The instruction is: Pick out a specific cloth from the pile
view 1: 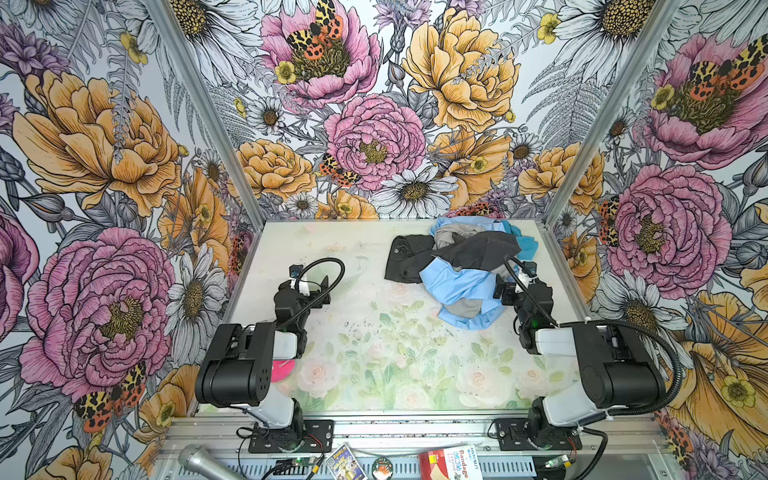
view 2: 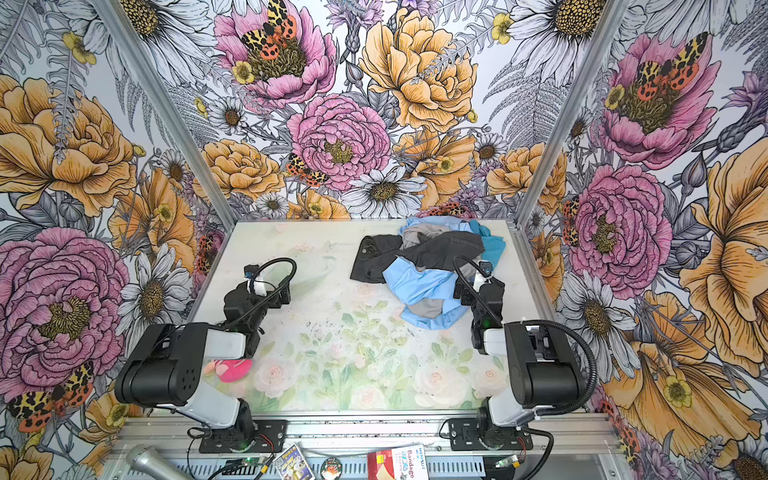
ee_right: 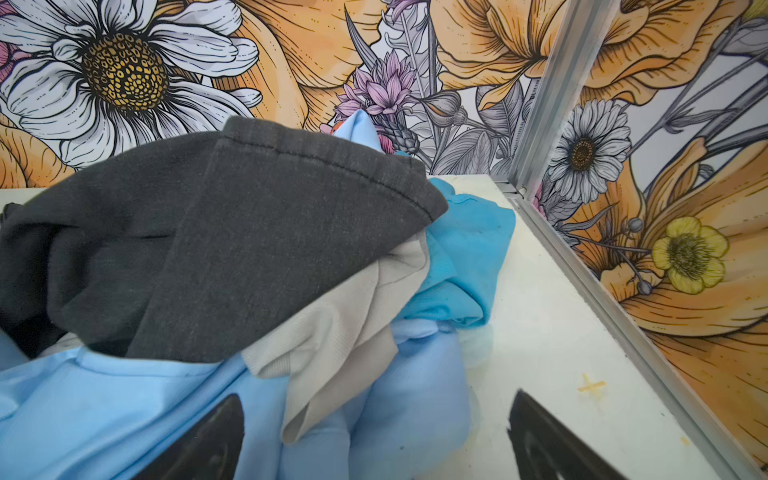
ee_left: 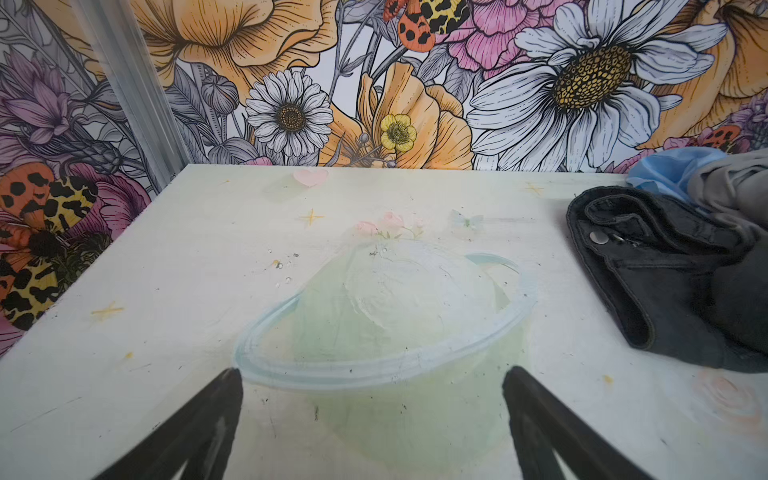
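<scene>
Cloth (ee_right: 465,257) of turquoise colour lay at the far right edge of the pile (view 1: 457,266), half under the dark grey garment (ee_right: 249,232), just ahead of my right gripper (ee_right: 374,440), spread wide and empty, much nearer than my left gripper (ee_left: 374,415), also spread.

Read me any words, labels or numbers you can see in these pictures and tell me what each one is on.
"Bandage": on the red and white box lying on the front ledge, in both top views.
"HYNAUT": small print on the same box.
Colourful card beside it: print too small to read.
Round badge: no readable text.
Garments in the pile: no text visible.
</scene>
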